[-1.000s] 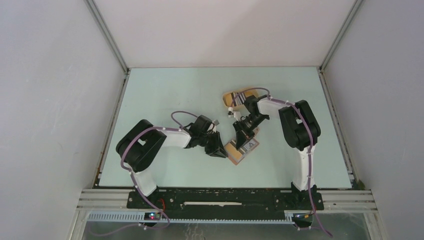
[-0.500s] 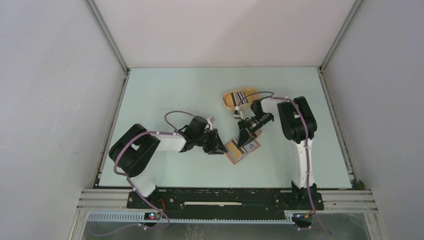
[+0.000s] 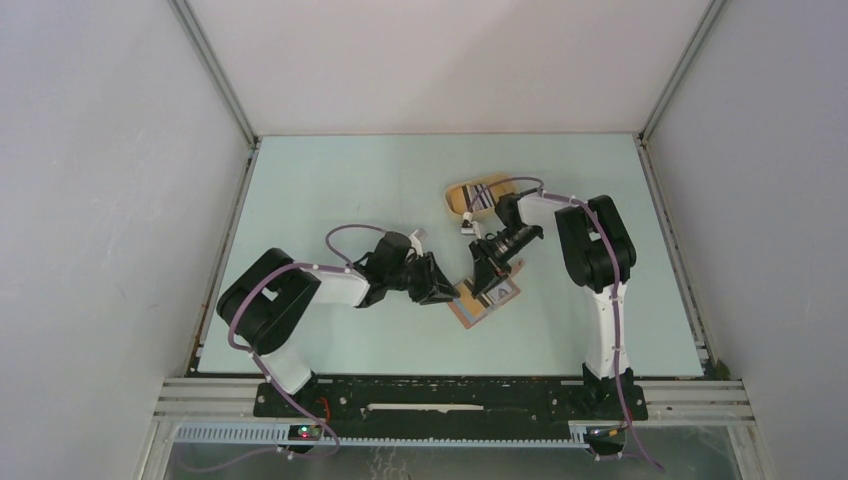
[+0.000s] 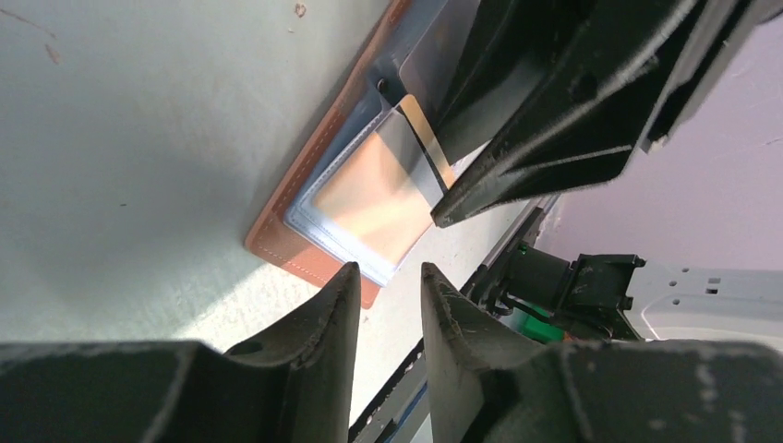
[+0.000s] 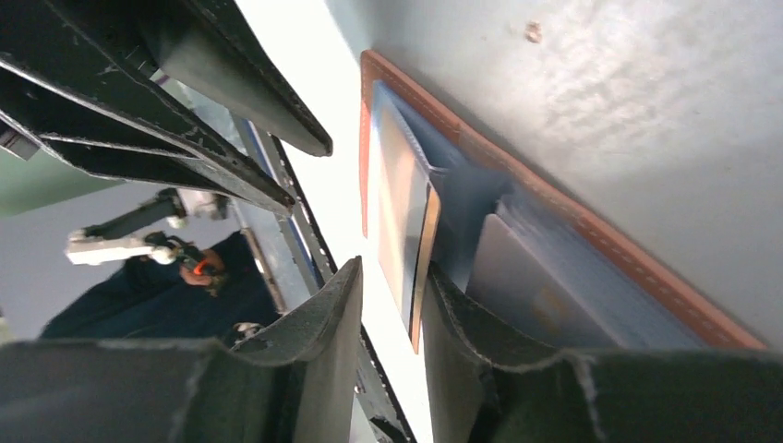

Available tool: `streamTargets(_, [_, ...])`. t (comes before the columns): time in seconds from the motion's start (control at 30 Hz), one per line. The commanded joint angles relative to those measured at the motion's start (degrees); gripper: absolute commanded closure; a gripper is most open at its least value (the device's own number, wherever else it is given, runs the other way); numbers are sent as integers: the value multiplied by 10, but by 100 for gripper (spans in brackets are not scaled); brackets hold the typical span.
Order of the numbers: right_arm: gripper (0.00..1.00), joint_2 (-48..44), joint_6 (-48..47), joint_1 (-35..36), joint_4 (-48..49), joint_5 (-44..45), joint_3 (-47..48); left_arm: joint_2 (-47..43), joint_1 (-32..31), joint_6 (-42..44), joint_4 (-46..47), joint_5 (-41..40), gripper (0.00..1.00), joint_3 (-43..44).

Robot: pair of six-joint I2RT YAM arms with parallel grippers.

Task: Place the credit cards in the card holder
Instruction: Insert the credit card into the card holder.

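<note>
The reddish-brown card holder (image 3: 487, 300) lies open on the table between both grippers. It also shows in the left wrist view (image 4: 277, 233) and the right wrist view (image 5: 637, 263). An orange card with a dark stripe (image 4: 383, 194) stands partly in a clear pocket. My right gripper (image 3: 487, 280) is over it. In the right wrist view the card (image 5: 403, 221) is between the slightly parted fingers (image 5: 392, 269), its edge against the right finger. A grey card (image 5: 522, 286) sits in another pocket. My left gripper (image 3: 445, 292) is at the holder's left edge, its fingers (image 4: 390, 269) narrowly apart and empty.
A yellow oval tray (image 3: 460, 193) stands behind the card holder with a white-striped card (image 3: 481, 198) in it. The right arm's elbow (image 3: 595, 245) is to the right of the holder. Side walls border the table.
My left gripper has risen a little at the card holder's left edge. My right gripper has stayed over the holder, which has turned slightly.
</note>
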Motion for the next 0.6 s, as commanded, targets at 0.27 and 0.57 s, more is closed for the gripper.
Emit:
streamTargets(0.27, [52,-120,2,41,40,140,-4,-37,4,-14,27,2,67,-19])
streamTargets(0.57, [58,-127,-4,42,39,157,-2,-48,6,-16,28,-1,69,-19])
